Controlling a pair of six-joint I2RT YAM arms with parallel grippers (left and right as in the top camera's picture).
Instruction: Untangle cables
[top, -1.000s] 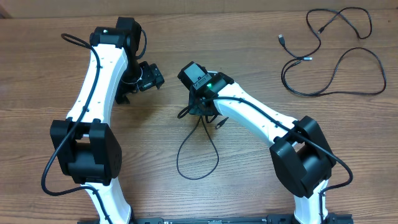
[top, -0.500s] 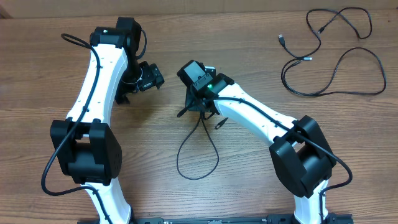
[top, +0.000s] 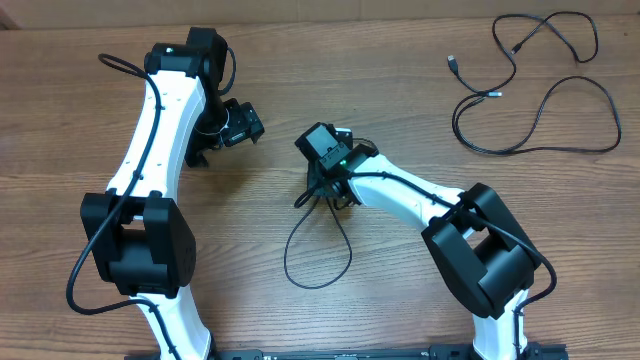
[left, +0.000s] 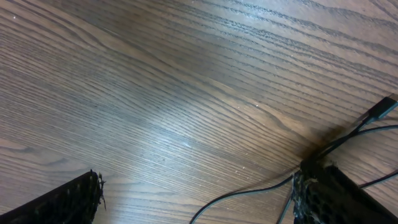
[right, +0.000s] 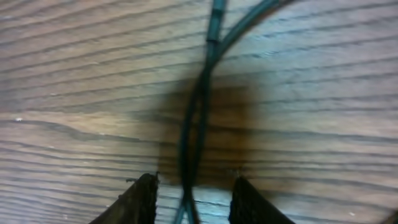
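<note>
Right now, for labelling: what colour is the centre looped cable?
Black; the looped cable shows best overhead.

I have lowered my right gripper (right: 194, 194) a little toward the table. My pincer is closing again but still partly open, so two strands of the cables (right: 194, 118) are now running loose between its tips.

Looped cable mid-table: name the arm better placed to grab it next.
Right. The right hand straddles the cable, jaws apart; the left hand hangs open over bare table.
</note>
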